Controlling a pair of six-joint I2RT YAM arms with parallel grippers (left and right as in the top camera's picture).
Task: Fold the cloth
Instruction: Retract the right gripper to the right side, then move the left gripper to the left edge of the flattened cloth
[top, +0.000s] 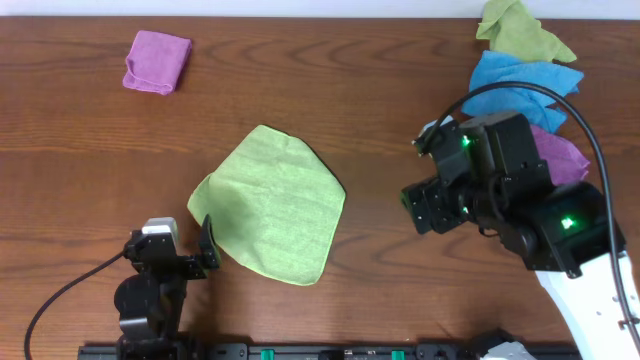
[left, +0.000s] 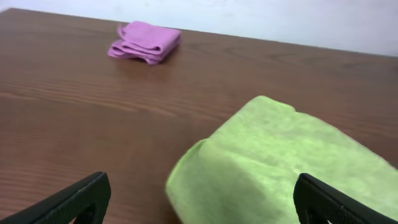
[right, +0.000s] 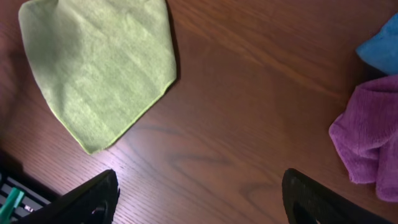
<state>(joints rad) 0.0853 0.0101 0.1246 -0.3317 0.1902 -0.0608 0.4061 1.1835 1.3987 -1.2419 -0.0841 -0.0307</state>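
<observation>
Only the overhead shows the blue cloth (top: 518, 84) whole (no readable writing), while both grippers' fingers stand apart, only the left's at the green cloth (top: 272, 203).

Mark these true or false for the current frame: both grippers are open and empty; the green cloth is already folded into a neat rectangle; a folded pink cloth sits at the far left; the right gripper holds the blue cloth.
1. The left gripper and right gripper are both open and empty. True.
2. The light green microfibre cloth at mid-table is folded into a neat rectangle. False: it lies in an irregular shape, one edge turned over.
3. A folded pink cloth sits at the far left of the wooden table. True.
4. The right gripper holds the blue crumpled cloth. False: the cloth lies on the table, ungripped.
</observation>
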